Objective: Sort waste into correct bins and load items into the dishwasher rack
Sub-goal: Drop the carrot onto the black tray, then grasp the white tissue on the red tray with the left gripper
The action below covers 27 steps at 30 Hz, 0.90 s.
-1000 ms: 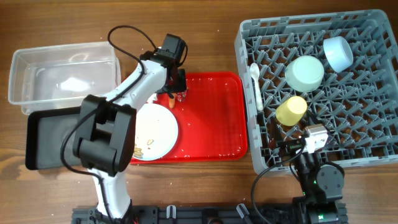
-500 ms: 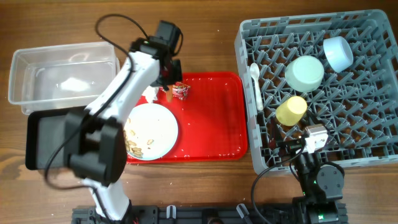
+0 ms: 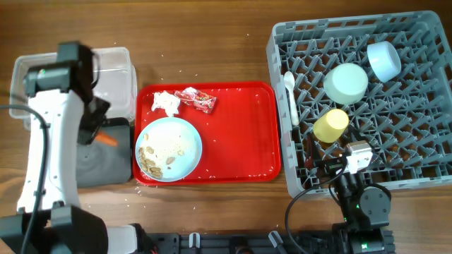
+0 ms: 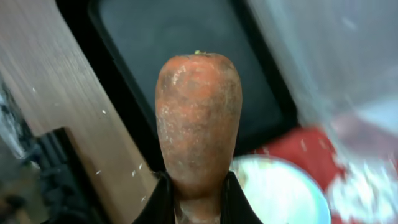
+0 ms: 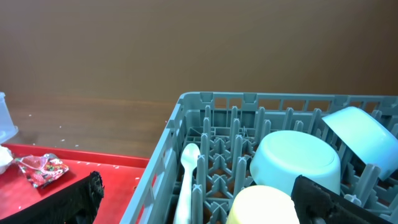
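Far left, back of tabletop (image 3: pixel 233 42): clear tub (image 3: pixel 106 70), long side running left-right. Black tray (image 3: pixel 113 169) directly in front of it, the two touching or nearly so.

Left hand (image 3: pixel 94 130) sits over the back right part of the black tray, just in front of the tub's near wall. It is pinching the carrot (image 4: pixel 198 118). In the wrist view both fingers (image 4: pixel 163 200) press on one end of the carrot and the rest sticks out past them, with the tray floor blurred behind. Overhead, the carrot (image 3: pixel 106 139) shows as an orange stub pointing right, inside the tray outline.

Centre: flat red tray (image 3: pixel 240 141), its left edge just beside the black tray.
- tissue (image 3: pixel 167 103) in back left corner of red tray
- wrapper (image 3: pixel 195 99) just right of tissue, touching it or nearly
- plate (image 3: pixel 168 149) in front left of red tray, with food scraps (image 3: pixel 150 161) mostly on its left half

Right: dishwasher rack (image 3: pixel 424 162), beside the red tray.
- spoon (image 3: pixel 290 95) along the left edge, bowl end to the back
- mint bowl (image 3: pixel 345 82) upside down
- blue bowl (image 3: pixel 384 61) tilted on its side, behind and right of the mint one
- yellow cup (image 3: pixel 330 125) upside down, in front of the mint bowl

Right hand (image 5: pixel 196 182) low at the rack's front edge, fingers spread wide apart, holding nothing
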Tool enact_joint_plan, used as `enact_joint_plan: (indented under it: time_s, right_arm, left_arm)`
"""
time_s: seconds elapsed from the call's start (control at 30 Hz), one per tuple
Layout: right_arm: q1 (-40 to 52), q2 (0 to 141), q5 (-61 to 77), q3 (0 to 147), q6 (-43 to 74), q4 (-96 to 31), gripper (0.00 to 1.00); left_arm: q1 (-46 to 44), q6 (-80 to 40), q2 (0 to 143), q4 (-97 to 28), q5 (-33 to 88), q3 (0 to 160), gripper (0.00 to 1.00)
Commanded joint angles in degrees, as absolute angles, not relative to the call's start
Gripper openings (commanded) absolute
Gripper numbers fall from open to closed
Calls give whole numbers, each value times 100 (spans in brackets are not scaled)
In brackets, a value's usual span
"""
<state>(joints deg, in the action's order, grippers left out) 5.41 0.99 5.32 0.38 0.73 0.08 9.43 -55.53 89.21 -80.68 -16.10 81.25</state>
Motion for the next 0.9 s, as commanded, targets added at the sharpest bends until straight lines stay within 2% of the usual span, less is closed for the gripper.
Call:
enact_joint_plan:
  time_s: [0.0, 0.1, 0.13, 0.17, 0.2, 0.4, 0.53, 0.63, 0.77, 0.87]
  right_arm:
    - [523, 60, 598, 30, 3, 43, 100]
    - [523, 60, 598, 30, 1, 43, 100]
    - [523, 60, 598, 30, 1, 43, 100]
    - [523, 60, 598, 30, 1, 43, 100]
    - [521, 60, 598, 30, 3, 43, 100]
    - [523, 60, 598, 30, 1, 43, 100]
    - [523, 60, 598, 30, 3, 43, 100]
    - [523, 60, 600, 30, 1, 43, 100]
    - [523, 60, 598, 30, 1, 43, 100]
    - [523, 60, 598, 30, 3, 43, 99]
  left_arm:
    - [1632, -5922, 8884, -7542, -1114, 7153, 4]
    - [1949, -5918, 8884, -7242, -969, 6667, 4]
    - [2010, -5918, 8884, -7199, -967, 6595, 24]
    - [2110, -5918, 8884, -7142, -969, 6506, 59]
    - [2213, -5918, 8884, -7124, -991, 6482, 78]
    - [2324, -5579, 8770, -7022, -493, 6648, 78]
    - [1922, -4928, 8449, -7017, -19, 7107, 82]
    - [1122, -4305, 8211, -6744, -16, 7395, 82]
    - [-458, -2814, 8250, -5741, -82, 7404, 80]
    - [-1446, -2270, 8744, -5015, -768, 7404, 86]
